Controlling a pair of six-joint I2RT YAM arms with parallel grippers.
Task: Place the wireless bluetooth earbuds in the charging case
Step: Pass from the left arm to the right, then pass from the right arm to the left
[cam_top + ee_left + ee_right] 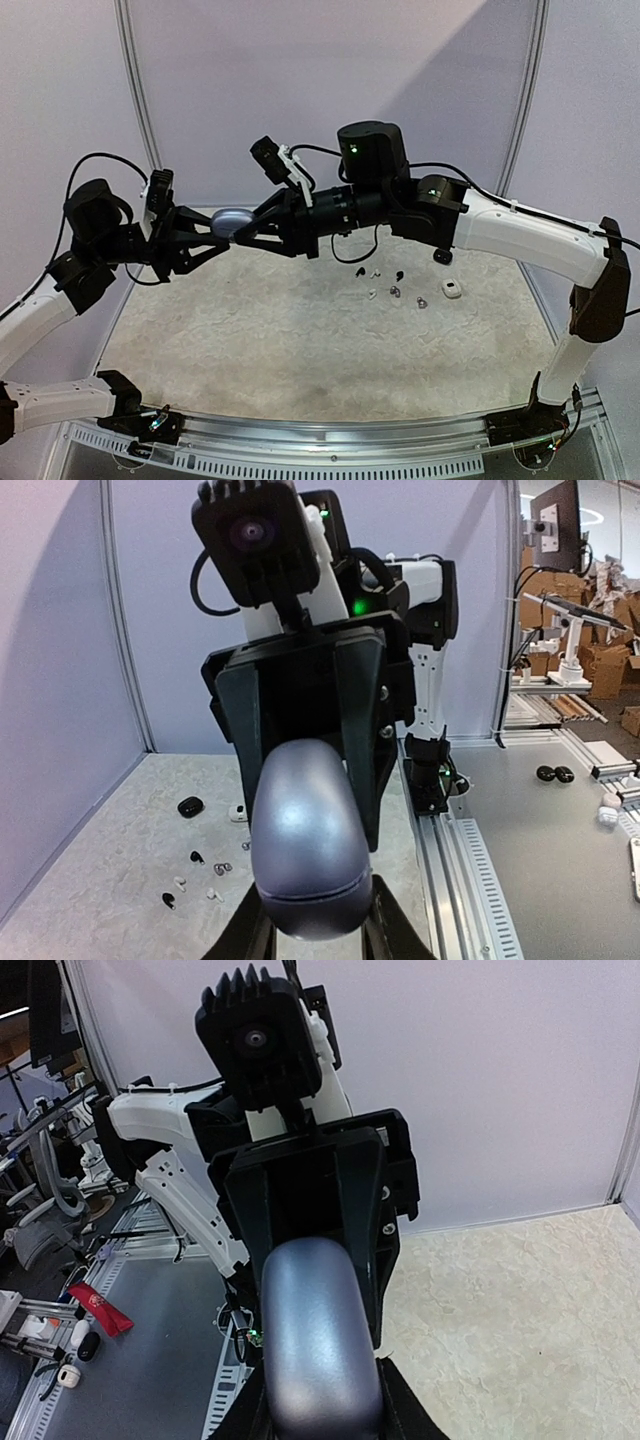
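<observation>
A silvery blue-grey pebble-shaped charging case (232, 220) hangs in mid-air over the table's back left, held from both ends. My left gripper (214, 236) is shut on its left end and my right gripper (247, 228) is shut on its right end. In the left wrist view the case (305, 830) fills the centre, lid seam closed, between my left gripper (318, 922) and the facing right gripper (300, 745). The right wrist view shows the case (320, 1340) in my right gripper (322, 1415). Several tiny earbuds (397, 292) (197, 857) lie loose on the table.
A small white case (451, 289) (238, 813) and a black case (441, 257) (190, 806) sit on the speckled table (300, 350) by the earbuds, at the right back. Grey walls enclose the back and sides. A metal rail (330, 430) runs along the near edge.
</observation>
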